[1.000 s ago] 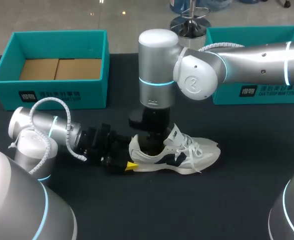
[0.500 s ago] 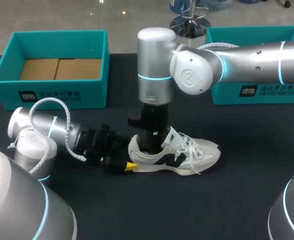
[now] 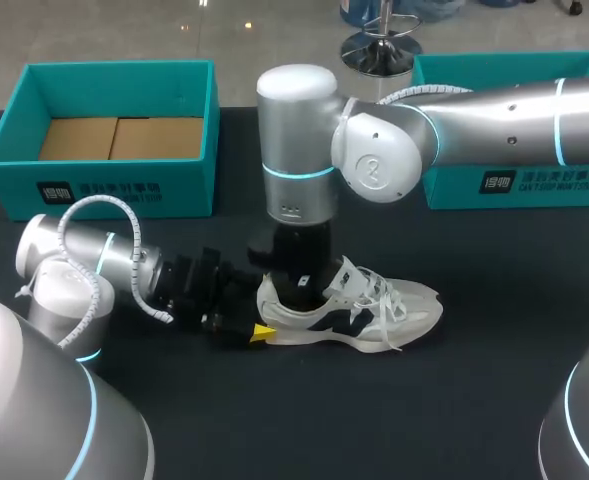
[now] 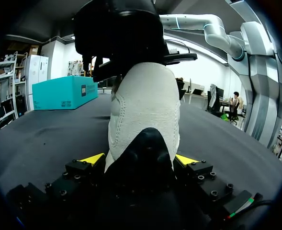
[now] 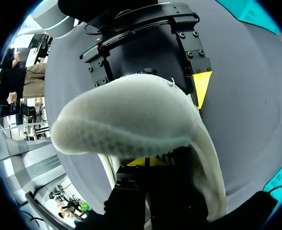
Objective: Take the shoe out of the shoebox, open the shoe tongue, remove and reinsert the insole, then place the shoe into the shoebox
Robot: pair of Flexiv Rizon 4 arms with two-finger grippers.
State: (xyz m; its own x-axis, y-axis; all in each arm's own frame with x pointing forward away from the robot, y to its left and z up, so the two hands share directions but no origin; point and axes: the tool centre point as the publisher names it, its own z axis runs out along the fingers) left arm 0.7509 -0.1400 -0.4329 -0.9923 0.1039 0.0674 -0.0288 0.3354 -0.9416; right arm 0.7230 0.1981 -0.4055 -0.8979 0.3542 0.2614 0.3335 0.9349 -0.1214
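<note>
One white sneaker (image 3: 349, 310), sitting out on the dark desk (image 3: 454, 400)
The left gripper (image 4: 140, 160) has its jaws clamped on the heel from both sides. The right gripper (image 3: 302, 285) is down in the shoe's opening, its jaws shut. There are two teal boxes at the back, the left shoebox (image 3: 104, 190) and the right shoebox (image 3: 534, 185), both apart from the sneaker.

Right pincer (image 3: 299, 288) mostly hidden inside shoe (image 3: 374, 310), right-hand shoebox (image 3: 574, 195) partly behind right arm (image 3: 474, 110).
</note>
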